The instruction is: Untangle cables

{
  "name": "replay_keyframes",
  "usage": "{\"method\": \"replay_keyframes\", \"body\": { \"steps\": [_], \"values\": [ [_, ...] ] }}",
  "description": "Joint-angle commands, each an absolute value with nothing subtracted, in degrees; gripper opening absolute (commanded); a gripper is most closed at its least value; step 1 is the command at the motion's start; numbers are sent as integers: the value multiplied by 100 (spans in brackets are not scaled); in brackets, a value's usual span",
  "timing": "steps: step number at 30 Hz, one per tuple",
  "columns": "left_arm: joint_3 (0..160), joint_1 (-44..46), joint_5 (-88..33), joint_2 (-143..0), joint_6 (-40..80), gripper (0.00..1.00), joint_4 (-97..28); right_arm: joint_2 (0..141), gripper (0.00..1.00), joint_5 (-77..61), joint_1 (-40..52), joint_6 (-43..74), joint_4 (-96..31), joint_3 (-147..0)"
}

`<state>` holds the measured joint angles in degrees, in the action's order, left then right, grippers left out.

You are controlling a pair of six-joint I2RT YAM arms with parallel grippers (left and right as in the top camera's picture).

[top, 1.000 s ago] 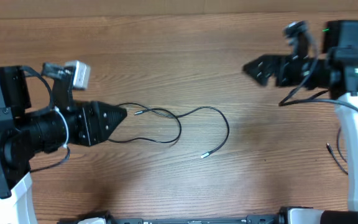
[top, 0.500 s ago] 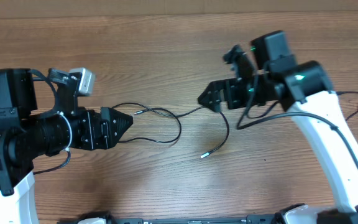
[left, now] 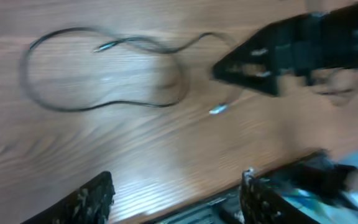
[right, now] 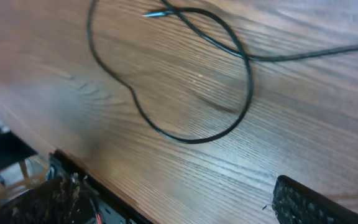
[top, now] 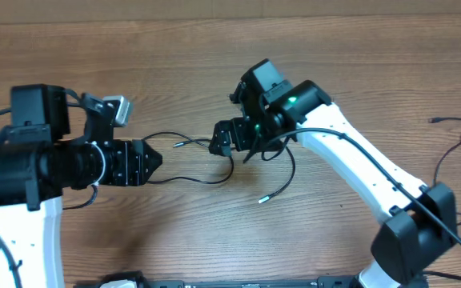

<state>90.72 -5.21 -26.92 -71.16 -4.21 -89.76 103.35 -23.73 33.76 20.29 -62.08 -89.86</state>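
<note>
My left gripper (top: 155, 160) stands open and empty, the cable (top: 201, 181) looped just ahead of its tips. My right gripper (top: 219, 144) gapes wide, holding nothing, and hides part of the loop from overhead. The left wrist view is blurred.

My right arm (top: 350, 160) is no longer parked at the far right edge. It now reaches across the middle of the table, and the right gripper (top: 214, 146) sits over the cable (top: 190, 181) where the strand crosses itself, whereas a second ago it was well apart from it. My left gripper (top: 158, 158) stands a little lower than a second ago and back from where it poked forward half a second ago. The left arm (top: 22, 160) has turned, baring more of its white link. Another thin cord (top: 448, 120) now shows at the right edge.
</note>
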Motion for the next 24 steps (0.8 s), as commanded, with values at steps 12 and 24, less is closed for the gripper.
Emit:
{"method": "replay_keyframes", "body": {
  "steps": [12, 24],
  "values": [
    [7749, -480, -454, -7126, 1680, 69, -8326, 10396, 100, -1778, 3470, 4158, -6005, -9004],
    [7749, -480, -1317, -7124, 1782, 70, -8267, 10427, 100, -705, 4517, 6208, -5833, -9004]
  ]
}}
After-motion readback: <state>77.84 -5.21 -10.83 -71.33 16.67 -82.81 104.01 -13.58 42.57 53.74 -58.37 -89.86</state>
